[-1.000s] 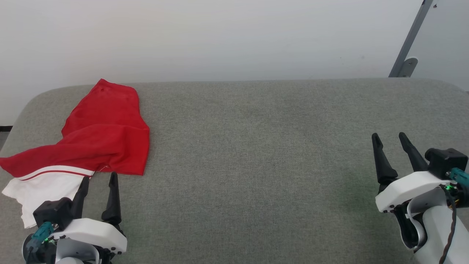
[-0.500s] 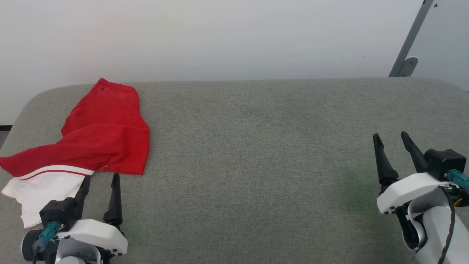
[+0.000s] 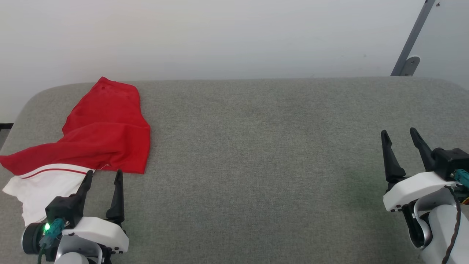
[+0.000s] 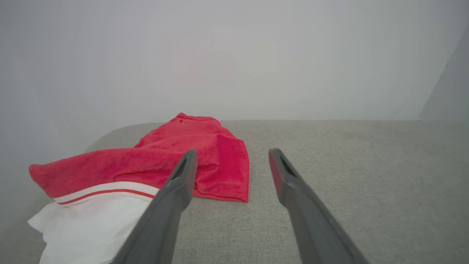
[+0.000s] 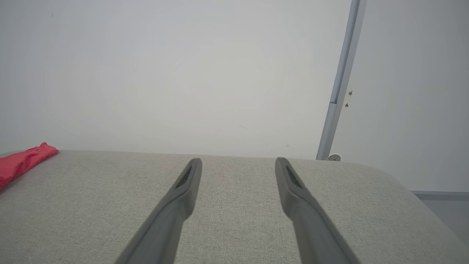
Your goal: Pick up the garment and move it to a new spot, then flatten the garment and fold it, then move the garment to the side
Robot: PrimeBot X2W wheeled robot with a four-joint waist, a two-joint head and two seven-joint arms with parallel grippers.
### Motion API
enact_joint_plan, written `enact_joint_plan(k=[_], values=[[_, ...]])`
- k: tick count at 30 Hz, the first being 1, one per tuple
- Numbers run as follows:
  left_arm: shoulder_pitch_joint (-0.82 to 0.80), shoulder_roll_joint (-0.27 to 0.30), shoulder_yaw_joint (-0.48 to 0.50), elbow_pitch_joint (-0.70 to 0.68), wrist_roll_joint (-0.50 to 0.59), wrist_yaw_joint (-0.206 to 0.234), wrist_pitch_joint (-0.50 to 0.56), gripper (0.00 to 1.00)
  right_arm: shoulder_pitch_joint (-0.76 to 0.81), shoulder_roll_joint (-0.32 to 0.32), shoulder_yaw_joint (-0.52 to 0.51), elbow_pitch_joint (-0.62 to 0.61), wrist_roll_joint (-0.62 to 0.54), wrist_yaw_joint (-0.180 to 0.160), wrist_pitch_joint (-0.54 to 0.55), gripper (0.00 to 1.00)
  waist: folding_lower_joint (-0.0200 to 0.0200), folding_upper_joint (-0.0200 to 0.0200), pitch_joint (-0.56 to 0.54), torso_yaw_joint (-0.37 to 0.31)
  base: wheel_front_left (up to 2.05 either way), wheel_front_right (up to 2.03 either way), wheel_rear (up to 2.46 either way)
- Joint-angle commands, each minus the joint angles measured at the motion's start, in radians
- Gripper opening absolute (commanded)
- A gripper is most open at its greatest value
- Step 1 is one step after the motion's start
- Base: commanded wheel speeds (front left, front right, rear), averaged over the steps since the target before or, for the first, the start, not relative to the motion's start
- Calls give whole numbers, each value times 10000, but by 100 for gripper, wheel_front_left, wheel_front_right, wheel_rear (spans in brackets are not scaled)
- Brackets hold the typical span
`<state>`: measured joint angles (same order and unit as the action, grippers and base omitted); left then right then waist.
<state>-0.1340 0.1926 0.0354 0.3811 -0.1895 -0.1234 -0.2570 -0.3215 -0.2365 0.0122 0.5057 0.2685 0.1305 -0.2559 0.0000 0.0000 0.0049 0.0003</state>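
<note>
As it lies crumpled at the left end of the grey padded surface (image 3: 256, 165), the garment (image 3: 106, 135) is gripped by nothing.
Its red part bunches over a white end panel with striped trim. The left gripper (image 3: 104, 172) hovers at its near edge, fingers spread. The right gripper (image 3: 398, 131), likewise spread, is well apart at the right.

left pincer (image 4: 232, 152) spread wide and empty, well above the grey surface (image 4: 366, 165); crumpled red garment (image 4: 139, 167), white panel nearest, lies just ahead-left, contact unclear.
</note>
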Motion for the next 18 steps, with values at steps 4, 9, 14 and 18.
enact_joint_plan(k=[4, 9, 14, 18], values=[[-209, 57, -36, 104, 100, -53, -105, 100, 25, 49, -64, -46, -90, 3, -105, 100, 0, 0, 44, 146, 0, 0, 0], [-297, 13, -19, 250, 243, 6, -100, 100, 228, 80, -134, -132, 67, 4, -103, 100, 0, 0, 40, 654, 0, 0, 0], [-147, -169, 65, 150, 390, 79, -98, 100, 436, 265, 139, -119, 165, 4, -104, 100, 0, 0, 44, 1657, 0, 0, 0], [41, -330, 252, 57, 415, 148, -99, 100, 415, 446, 583, -71, 226, 3, -104, 100, 0, 0, 78, 2374, 0, 0, 0]])
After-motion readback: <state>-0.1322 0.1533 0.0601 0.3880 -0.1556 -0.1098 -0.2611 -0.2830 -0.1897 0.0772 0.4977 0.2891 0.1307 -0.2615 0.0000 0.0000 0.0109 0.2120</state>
